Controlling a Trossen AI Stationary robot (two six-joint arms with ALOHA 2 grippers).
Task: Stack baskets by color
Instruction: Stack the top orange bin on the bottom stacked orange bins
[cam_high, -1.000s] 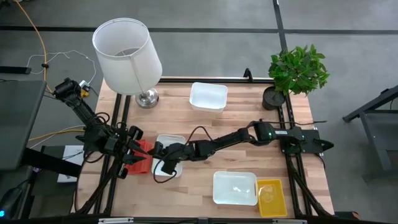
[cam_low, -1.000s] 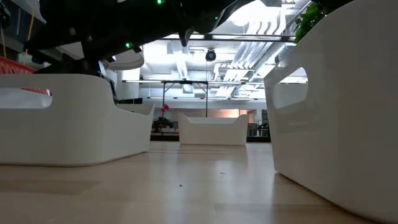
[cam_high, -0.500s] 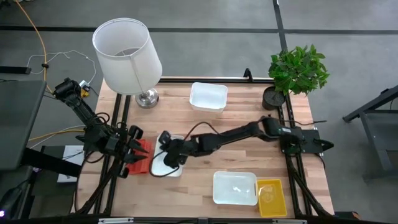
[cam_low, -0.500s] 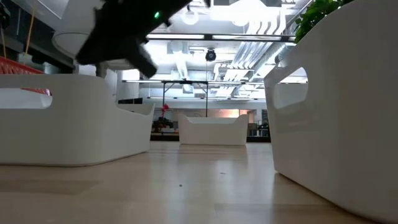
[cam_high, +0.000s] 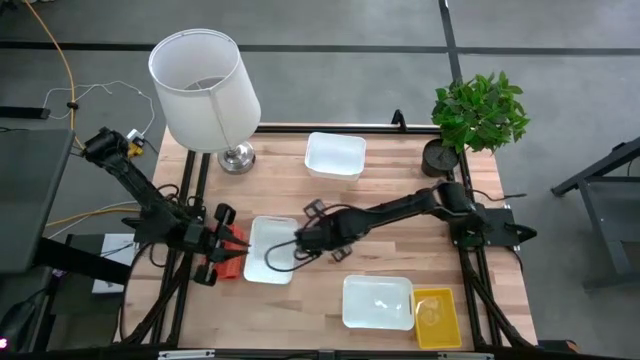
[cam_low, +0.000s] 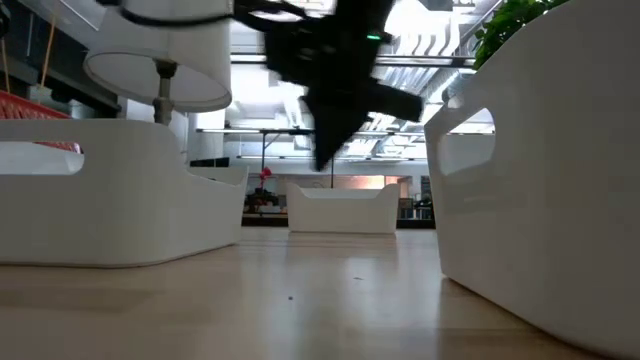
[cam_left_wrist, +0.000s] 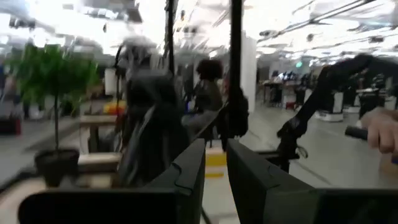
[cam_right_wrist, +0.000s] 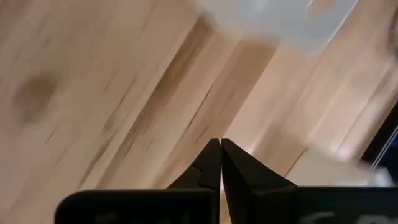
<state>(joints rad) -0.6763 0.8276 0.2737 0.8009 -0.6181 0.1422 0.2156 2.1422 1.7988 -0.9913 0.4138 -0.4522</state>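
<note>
Ref: lamp (cam_high: 205, 88). White basket (cam_high: 270, 250) sits on worktop (cam_high: 400, 265) just in front of lamp. Right tool (cam_high: 300, 243) clenched empty by its rim. Left tool (cam_high: 222, 250) hovers over red basket (cam_high: 232, 252) beside it. Step, prob.: sorting whites. Next: move away toward the plant side.

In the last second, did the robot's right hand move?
Yes. The right hand pulled back off the white basket toward the plant side.
</note>
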